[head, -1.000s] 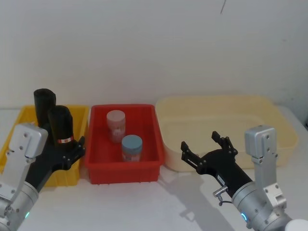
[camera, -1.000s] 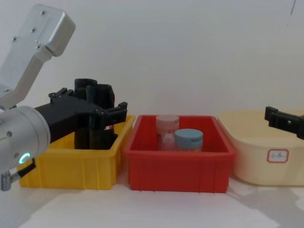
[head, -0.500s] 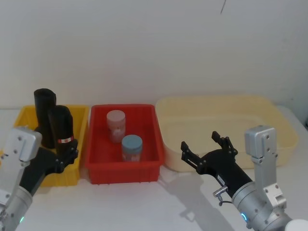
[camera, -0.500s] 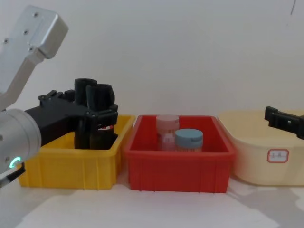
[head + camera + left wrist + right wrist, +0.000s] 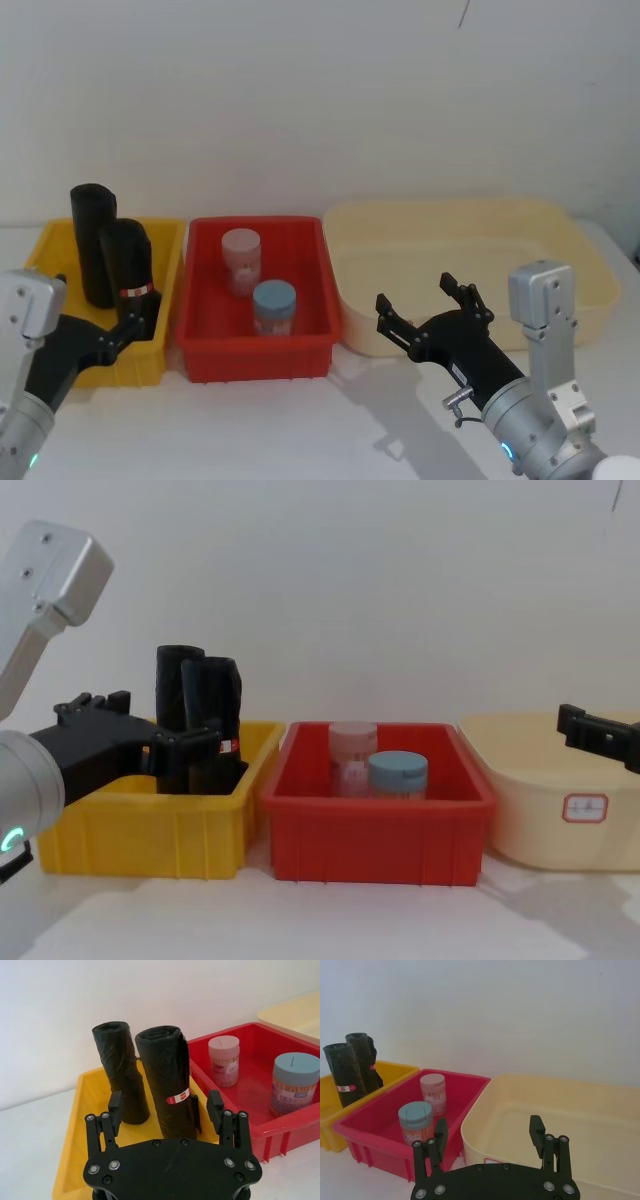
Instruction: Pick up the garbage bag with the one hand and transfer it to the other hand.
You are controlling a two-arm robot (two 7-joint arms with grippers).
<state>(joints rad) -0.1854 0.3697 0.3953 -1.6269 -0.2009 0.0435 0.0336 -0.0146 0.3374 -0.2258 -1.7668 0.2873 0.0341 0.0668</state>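
The left tool [image 5: 100,318] [image 5: 165,1105] [image 5: 150,725] hangs with its fingers spread wide and nothing between them, so no part of the task is done. The garbage bag [image 5: 127,262] [image 5: 167,1080] [image 5: 215,710] stands upright just ahead of this tool, in line with its gap, inside the yellow bin [image 5: 170,240]. A second black roll [image 5: 92,240] stands beyond the bag. The grasp, the lift and the handover are all left to do. Farther to the tool's right sits the red bin [image 5: 255,350]. Well apart from the bag, the right tool [image 5: 415,292] [image 5: 488,1130] waits near the cream tub [image 5: 450,240], also spread and empty. The bag's foot is hidden by the bin wall. Whether the left fingertips reach alongside the bag or stop short of it is hard to judge.
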